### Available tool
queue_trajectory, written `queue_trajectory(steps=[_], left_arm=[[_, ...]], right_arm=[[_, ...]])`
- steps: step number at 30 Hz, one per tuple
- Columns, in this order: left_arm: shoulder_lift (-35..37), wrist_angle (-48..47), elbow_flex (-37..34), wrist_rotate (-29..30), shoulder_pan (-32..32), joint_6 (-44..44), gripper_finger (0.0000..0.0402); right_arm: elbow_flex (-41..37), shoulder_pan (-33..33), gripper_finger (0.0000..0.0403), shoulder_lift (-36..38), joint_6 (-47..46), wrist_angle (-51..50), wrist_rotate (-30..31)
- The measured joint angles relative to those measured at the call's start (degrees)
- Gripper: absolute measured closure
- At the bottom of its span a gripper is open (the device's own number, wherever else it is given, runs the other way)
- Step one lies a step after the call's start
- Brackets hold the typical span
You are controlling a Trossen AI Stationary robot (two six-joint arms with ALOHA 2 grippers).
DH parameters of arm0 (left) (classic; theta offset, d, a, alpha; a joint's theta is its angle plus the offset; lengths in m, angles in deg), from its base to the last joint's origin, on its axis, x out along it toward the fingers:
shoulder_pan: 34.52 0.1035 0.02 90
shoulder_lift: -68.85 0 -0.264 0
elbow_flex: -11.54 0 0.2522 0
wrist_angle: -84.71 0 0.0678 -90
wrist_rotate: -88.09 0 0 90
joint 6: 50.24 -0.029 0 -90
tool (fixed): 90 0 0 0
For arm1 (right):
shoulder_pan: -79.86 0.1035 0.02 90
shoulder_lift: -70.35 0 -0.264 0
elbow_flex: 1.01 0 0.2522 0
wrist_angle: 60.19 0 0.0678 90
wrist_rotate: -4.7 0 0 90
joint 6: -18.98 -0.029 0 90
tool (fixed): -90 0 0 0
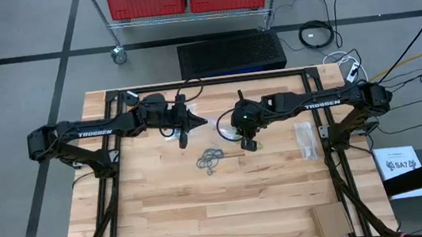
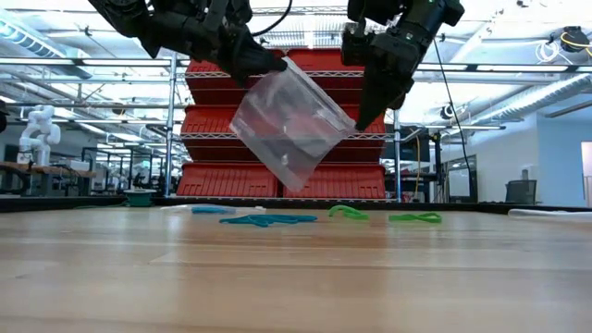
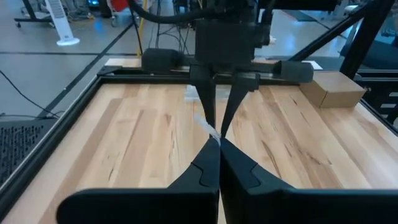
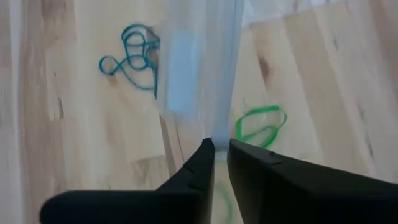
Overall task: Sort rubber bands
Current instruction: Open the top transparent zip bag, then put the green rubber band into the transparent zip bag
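A clear plastic bag (image 2: 294,125) is held up in the air above the wooden table (image 1: 229,204), between the two arms. One top corner is pinched by the left gripper (image 2: 274,63), fingers pressed together on the film. The opposite edge is met by the right gripper (image 2: 363,118); in the right wrist view its fingers (image 4: 198,163) stand a slit apart with the bag edge running between them, so whether the film is clamped or just let go cannot be told.

The rubber bands (image 1: 211,159) lie in a loose cluster on the table, just below the hanging bag. In the low view a blue tangle (image 2: 266,220) and green loops (image 2: 347,213) are seen flat on the wood under the bag; in the right wrist view a blue loop (image 4: 134,53) and a green loop (image 4: 261,123) lie beside the bag's edge. Small pale specks show inside the bag, but no band can be made out in it.

A second bag (image 1: 305,140) lies on the table well to the side of the cluster, toward the right arm's base.

Progress is judged as early: the bag is being opened or readied, no band is seen sorted, and all visible bands remain to be picked up and split by colour.
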Motion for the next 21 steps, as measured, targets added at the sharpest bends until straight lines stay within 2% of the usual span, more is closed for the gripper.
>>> queue_trajectory(steps=[11, 17, 21], left_arm=[[0.0, -2.7, 0.2, 0.0, -0.6, 0.0, 0.0402], [0.0, -2.9, 0.1, 0.0, -0.8, 0.0, 0.0402], [0.0, -2.9, 0.1, 0.0, -0.8, 0.0, 0.0402]], right_arm=[[0.5, 0.2, 0.0255, 1.3, -0.6, -0.5, 0.3], [2.6, 0.7, 0.0231, 4.9, -0.5, -1.7, 0.1], [2.8, 1.7, 0.0228, 7.2, 0.7, 3.1, 1.1]])
